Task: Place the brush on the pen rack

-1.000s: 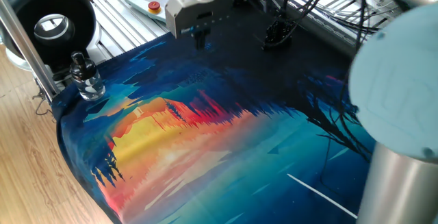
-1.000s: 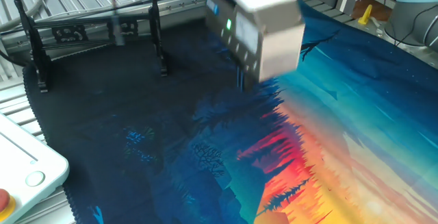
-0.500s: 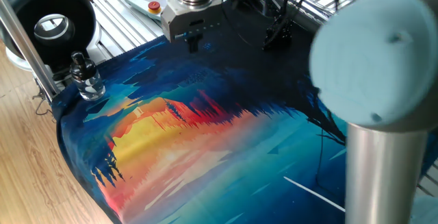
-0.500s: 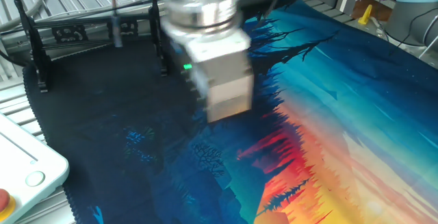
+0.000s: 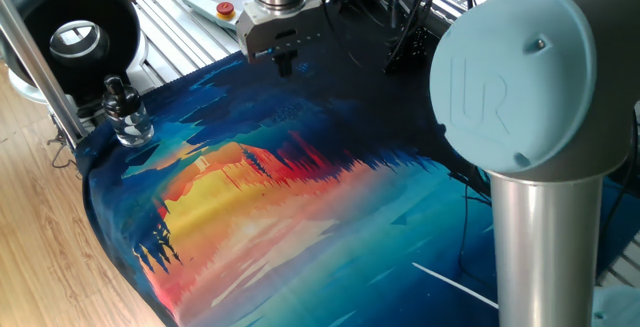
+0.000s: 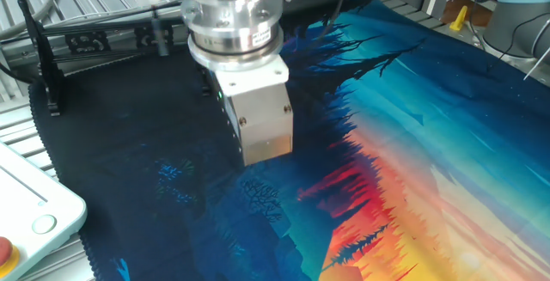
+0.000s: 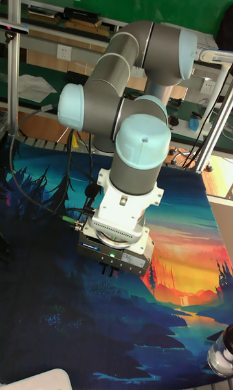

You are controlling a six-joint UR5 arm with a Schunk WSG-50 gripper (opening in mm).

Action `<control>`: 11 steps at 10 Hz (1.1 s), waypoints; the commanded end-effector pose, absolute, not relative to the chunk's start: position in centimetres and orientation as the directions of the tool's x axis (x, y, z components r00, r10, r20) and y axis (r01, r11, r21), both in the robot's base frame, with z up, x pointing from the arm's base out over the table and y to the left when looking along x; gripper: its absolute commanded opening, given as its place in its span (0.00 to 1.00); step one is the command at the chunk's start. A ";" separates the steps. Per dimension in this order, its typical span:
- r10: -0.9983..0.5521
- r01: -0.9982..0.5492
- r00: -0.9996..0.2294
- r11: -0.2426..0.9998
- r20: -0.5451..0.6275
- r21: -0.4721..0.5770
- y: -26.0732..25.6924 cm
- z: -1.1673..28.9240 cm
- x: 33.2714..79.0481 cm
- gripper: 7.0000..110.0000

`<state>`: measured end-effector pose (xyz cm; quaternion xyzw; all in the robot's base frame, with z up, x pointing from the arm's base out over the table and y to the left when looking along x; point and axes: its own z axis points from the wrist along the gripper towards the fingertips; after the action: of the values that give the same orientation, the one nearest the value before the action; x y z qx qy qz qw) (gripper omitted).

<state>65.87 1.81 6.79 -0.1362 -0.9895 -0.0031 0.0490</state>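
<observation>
My gripper (image 5: 285,65) hangs over the dark far part of the painted mat, near its back edge. Its dark fingers sit close together under the grey body, and nothing shows between them. Seen from the tall fixed view, the gripper (image 7: 112,268) hovers just above the mat. In the other fixed view the body hides the fingers. A small black jagged shape that looks like the pen rack (image 5: 404,55) stands at the back, right of the gripper and partly behind my arm's elbow. The brush shows blurred, hanging from the pen rack.
A clear glass bottle (image 5: 126,117) with a black stopper stands at the mat's left edge. A long thin white rod (image 5: 452,284) lies front right. My arm's big blue elbow (image 5: 510,77) blocks the right side. The pen rack's black legs (image 6: 50,92) stand on the mat, and a white pendant (image 6: 34,208) lies beyond the mat.
The gripper has moved left and toward the mat's back edge. The elbow has swung further into one fixed view, covering more of the right side.
</observation>
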 end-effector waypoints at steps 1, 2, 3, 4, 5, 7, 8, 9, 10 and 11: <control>0.279 0.280 -0.955 0.960 0.097 0.000 1.9 6.1 66.0 0.00; 0.265 0.266 -0.959 0.964 0.098 -0.006 1.8 6.0 66.0 0.00; 0.256 0.255 -0.961 0.967 0.099 -0.024 1.4 6.1 65.8 0.00; 0.255 0.252 -0.962 0.967 0.097 -0.040 1.0 6.2 65.7 0.00; 0.248 0.248 -0.963 0.969 0.104 -0.013 1.8 6.3 65.7 0.00; 0.243 0.245 -0.964 0.970 0.107 0.005 2.3 6.4 65.7 0.00; 0.254 0.255 -0.961 0.967 0.110 -0.001 2.2 6.7 65.4 0.00; 0.261 0.262 -0.959 0.965 0.110 -0.002 2.6 6.8 64.7 0.00; 0.271 0.271 -0.958 0.962 0.098 -0.005 3.1 6.6 63.7 0.00; 0.260 0.261 -0.961 0.965 0.095 0.000 3.3 6.4 63.3 0.00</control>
<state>64.56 2.38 6.41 -0.1289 -0.9904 0.0011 0.0509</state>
